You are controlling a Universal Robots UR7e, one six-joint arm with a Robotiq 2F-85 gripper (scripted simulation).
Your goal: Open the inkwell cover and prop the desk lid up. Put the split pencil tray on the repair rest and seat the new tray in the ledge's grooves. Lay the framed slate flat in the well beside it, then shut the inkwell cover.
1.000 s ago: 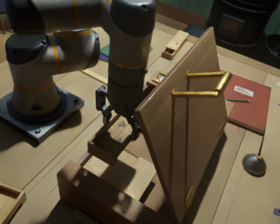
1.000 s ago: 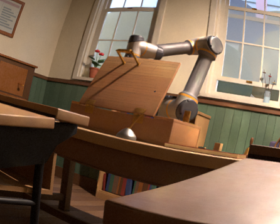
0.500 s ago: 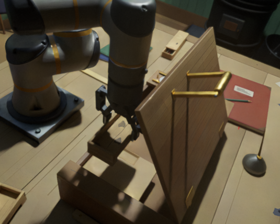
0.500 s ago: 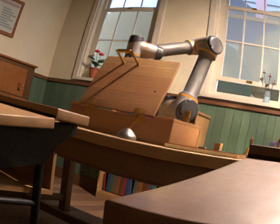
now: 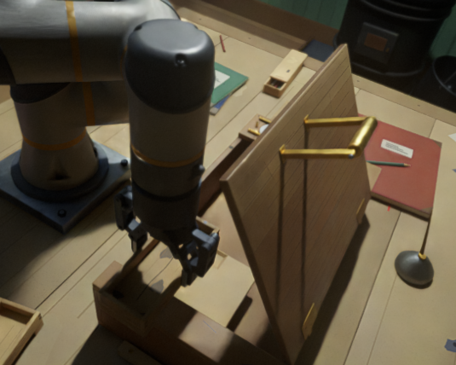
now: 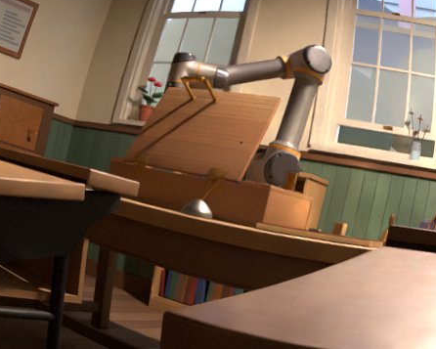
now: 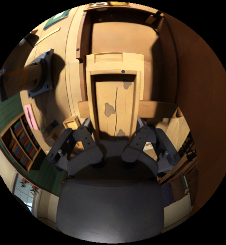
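The split pencil tray (image 7: pixel 115 99), a long pale wooden tray with a crack down its floor and a few grey stains, sits at the desk's near ledge, and my gripper (image 5: pixel 165 251) (image 7: pixel 114 139) is clamped across its width at one end. In the side camera the tray (image 5: pixel 144 273) lies under the fingers over the open desk well. The desk lid (image 5: pixel 300 200) (image 6: pixel 205 129) stands propped open. The inkwell (image 5: pixel 257 126) sits at the desk's far corner. A second, empty tray (image 5: pixel 8 326) rests on the tabletop at the near left.
Behind the desk lie a small wooden pencil box (image 5: pixel 285 72) and a green book (image 5: pixel 225 81). A red book (image 5: pixel 404 170) with a pencil and a grey weight (image 5: pixel 413 266) lie right of the lid. My arm's base plate (image 5: pixel 57 179) stands to the left.
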